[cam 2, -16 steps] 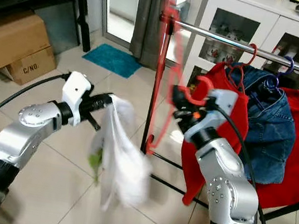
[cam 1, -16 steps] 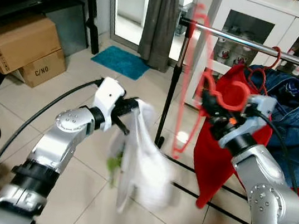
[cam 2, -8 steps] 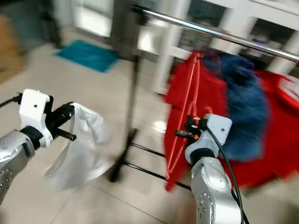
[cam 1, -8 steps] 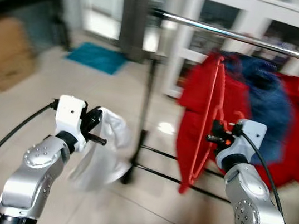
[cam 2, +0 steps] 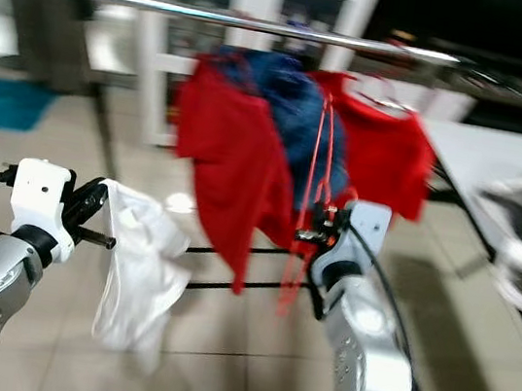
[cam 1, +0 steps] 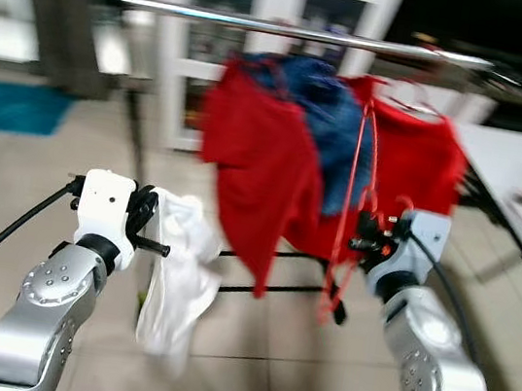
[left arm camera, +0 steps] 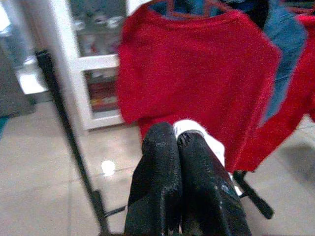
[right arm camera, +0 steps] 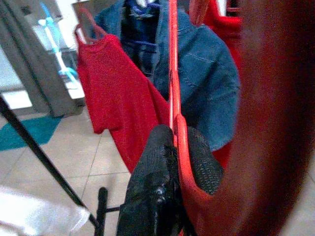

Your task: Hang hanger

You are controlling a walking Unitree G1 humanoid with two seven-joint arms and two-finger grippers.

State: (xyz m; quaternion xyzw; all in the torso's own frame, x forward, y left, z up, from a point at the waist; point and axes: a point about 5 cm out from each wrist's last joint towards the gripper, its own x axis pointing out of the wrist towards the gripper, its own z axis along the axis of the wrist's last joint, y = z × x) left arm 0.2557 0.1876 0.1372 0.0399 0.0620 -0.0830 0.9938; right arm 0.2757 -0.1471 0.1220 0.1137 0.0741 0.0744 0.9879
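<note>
Right hand (right arm camera: 170,162) clamped on a red hanger (cam 1: 349,209), held upright before the rail (cam 1: 295,32) of red and blue clothes (cam 1: 290,131). Left hand (left arm camera: 177,172) closed, pinching a white garment (cam 1: 175,276) dangling over the floor.

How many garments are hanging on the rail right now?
3: a red shirt at the robot's left, a blue denim jacket in the middle, and a second red shirt at the right. The frames are blurred, so more may be hidden.
</note>
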